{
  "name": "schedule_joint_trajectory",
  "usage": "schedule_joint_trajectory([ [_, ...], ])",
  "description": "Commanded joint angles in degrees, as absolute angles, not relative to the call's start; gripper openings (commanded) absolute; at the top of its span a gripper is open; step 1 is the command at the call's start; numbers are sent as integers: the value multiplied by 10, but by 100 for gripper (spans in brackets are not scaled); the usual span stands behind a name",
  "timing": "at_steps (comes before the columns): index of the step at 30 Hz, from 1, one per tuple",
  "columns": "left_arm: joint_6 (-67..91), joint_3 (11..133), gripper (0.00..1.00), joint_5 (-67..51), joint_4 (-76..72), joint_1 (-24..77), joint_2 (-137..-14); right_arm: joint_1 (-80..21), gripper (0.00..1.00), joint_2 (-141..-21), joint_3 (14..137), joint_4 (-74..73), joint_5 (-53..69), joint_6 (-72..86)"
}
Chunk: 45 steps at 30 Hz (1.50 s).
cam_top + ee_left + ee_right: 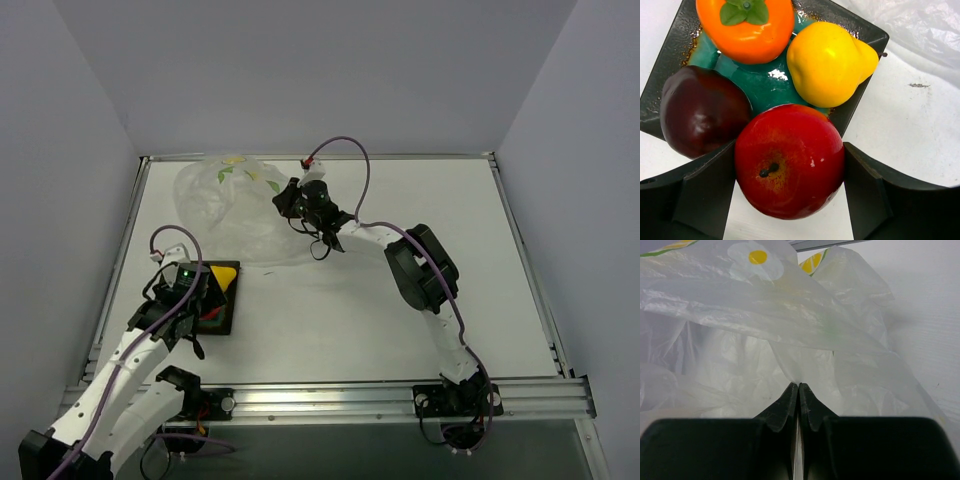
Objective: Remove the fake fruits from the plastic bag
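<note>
A green square tray with a dark rim (860, 30) holds an orange fruit with a green leaf cap (747, 27), a yellow pear (827, 62) and a dark red fruit (700, 110). A glossy red apple (790, 160) sits over the tray's near corner. My left gripper (205, 300) is shut on it, and both black fingers (707, 195) touch its sides. The translucent plastic bag (225, 210) lies crumpled at the back left of the table. My right gripper (799, 385) is shut on a fold of the bag's film (765, 305). No fruit shows through the bag.
The tray (215, 325) lies at the front left, just in front of the bag. My right arm's elbow (420, 265) stretches across the table's middle. A metal rail (330, 400) runs along the near edge. Grey walls enclose the white table (400, 330).
</note>
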State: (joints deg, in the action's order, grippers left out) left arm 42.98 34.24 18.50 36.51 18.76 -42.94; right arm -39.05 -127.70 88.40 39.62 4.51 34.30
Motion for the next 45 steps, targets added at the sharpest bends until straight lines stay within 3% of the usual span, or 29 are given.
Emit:
schedule_joint_trajectory([
  [1,445,349,27,227,352,208,-453,-393,1,-1237,883,423,51,342],
  [6,446,343,37,244,349,215,-472,-393,6,-1237,882,418,52,341],
  [10,447,331,48,243,331,220,-490,-393,22,-1227,875,417,57,338],
  [12,448,326,49,242,326,221,-502,-392,27,-1218,864,417,57,337],
  [19,447,318,60,241,309,226,-502,-388,64,-1161,834,405,62,323],
  [24,445,321,78,243,309,228,-502,-386,88,-1112,820,375,55,308],
  [27,445,322,92,247,310,229,-497,-382,96,-1086,817,354,60,301],
  [31,444,323,96,248,310,229,-495,-376,100,-1048,799,346,60,300],
  [41,429,360,97,190,290,236,-469,-361,100,-906,708,346,23,288],
  [45,411,437,97,162,272,250,-459,-359,93,-815,652,348,-38,293],
])
